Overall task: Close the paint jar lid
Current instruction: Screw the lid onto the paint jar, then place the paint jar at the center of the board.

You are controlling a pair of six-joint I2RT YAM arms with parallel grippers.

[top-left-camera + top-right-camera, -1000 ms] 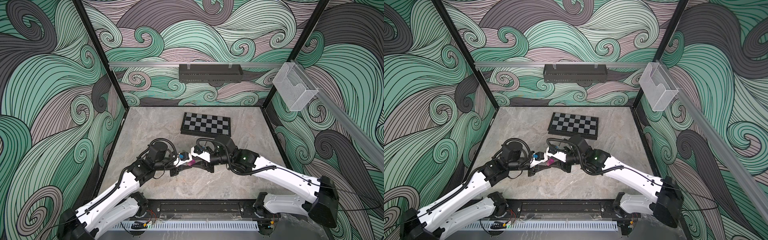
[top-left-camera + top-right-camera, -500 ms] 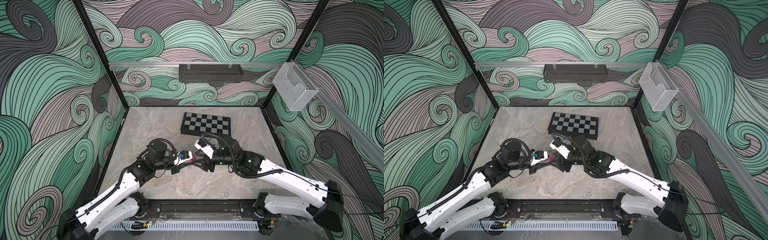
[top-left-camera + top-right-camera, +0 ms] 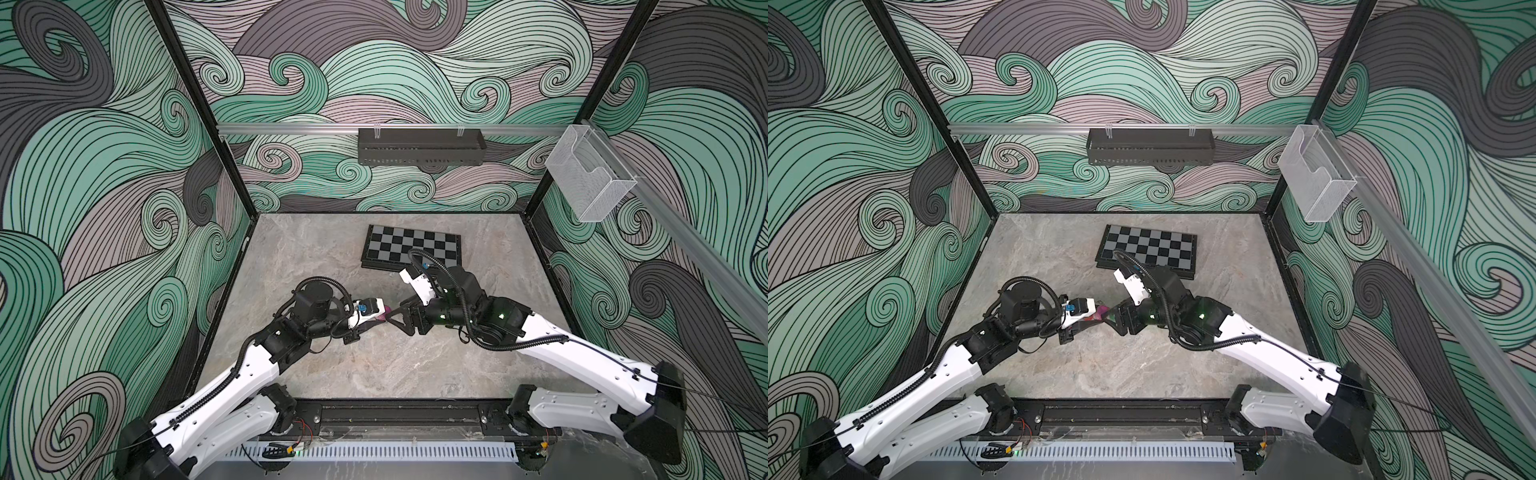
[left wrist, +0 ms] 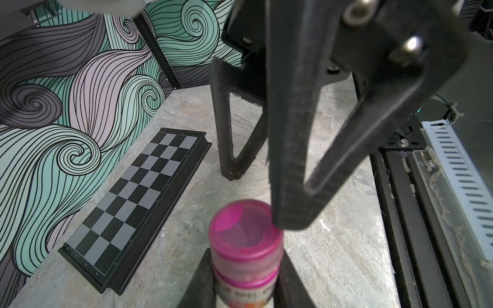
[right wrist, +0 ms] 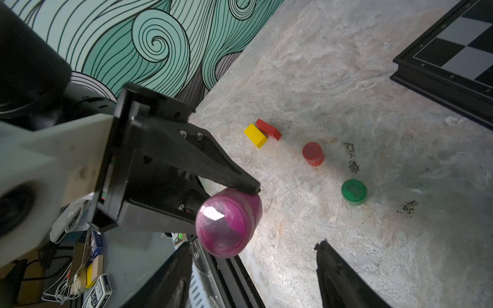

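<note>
— Pulled back from the lid (image 4: 244, 224) since a second ago, the right gripper (image 5: 254, 244) is seen with jaws spread wide.
— And the paint jar (image 5: 226, 224)?
— It is pinched by the left gripper (image 4: 245, 256), held above the table (image 3: 374, 361), capped, just ahead of the spread jaws; contact cannot be told.
— Anything shown by one view only?
— A yellow block (image 5: 256, 136) and a green cylinder (image 5: 354, 192) are shown by the right wrist view alone.
</note>
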